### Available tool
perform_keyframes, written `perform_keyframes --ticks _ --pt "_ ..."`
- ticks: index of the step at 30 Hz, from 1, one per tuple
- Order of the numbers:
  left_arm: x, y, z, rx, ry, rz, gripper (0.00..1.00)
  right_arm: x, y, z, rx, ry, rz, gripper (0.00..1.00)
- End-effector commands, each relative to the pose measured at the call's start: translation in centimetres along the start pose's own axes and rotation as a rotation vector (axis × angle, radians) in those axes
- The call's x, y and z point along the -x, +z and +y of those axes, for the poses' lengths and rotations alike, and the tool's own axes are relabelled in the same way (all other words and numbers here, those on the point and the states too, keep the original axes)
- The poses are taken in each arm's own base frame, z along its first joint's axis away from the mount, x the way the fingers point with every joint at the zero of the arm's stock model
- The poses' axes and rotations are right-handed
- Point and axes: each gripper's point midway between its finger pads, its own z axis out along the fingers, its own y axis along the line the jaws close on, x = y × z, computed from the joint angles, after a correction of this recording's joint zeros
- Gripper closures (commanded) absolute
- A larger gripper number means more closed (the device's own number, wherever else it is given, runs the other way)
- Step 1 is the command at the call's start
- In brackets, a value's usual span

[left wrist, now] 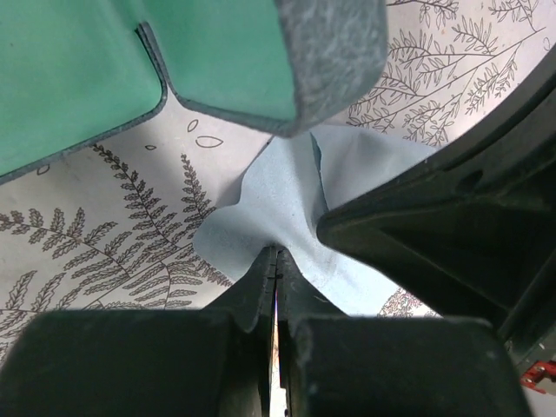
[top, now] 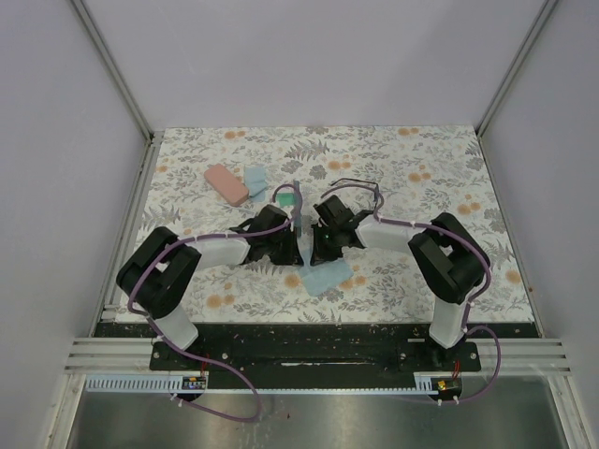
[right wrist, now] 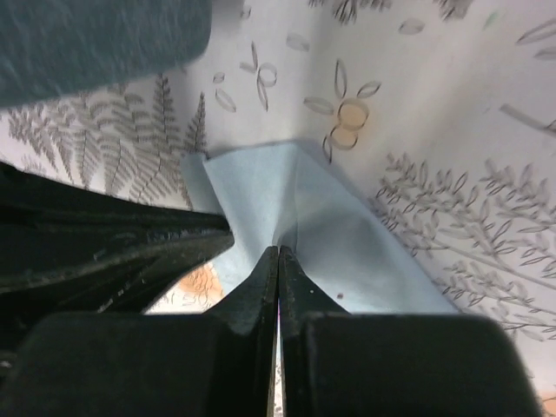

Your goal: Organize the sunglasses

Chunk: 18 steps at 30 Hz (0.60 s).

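From above, my left claw (top: 295, 238) and right claw (top: 323, 245) meet over the blue cloth (top: 326, 278); I cannot find the sunglasses anywhere. Left wrist: clamped on the cloth, green case (left wrist: 87, 69) close. Right wrist: clamped likewise. Uneven pulling may slip a corner free.

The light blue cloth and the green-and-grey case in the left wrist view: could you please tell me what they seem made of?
The cloth: thin, soft, matte fabric, perhaps microfibre; it creases and puckers. The case: fuzzy grey felt-like shell, smooth green lining.
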Motion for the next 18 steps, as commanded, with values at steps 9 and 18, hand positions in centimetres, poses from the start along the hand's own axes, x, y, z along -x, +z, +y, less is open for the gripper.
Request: perform_keyframes --ticks 9,18 --pt "-0.4 1.0 1.9 0.086 0.038 0.032 1.0 3.4 0.1 -6.4 -0.23 0.037 -0.046 1.0" --pt "-0.2 1.2 2.0 0.096 0.042 0.038 1.0 10.9 -4.2 -8.7 -0.229 0.105 -0.18 1.0"
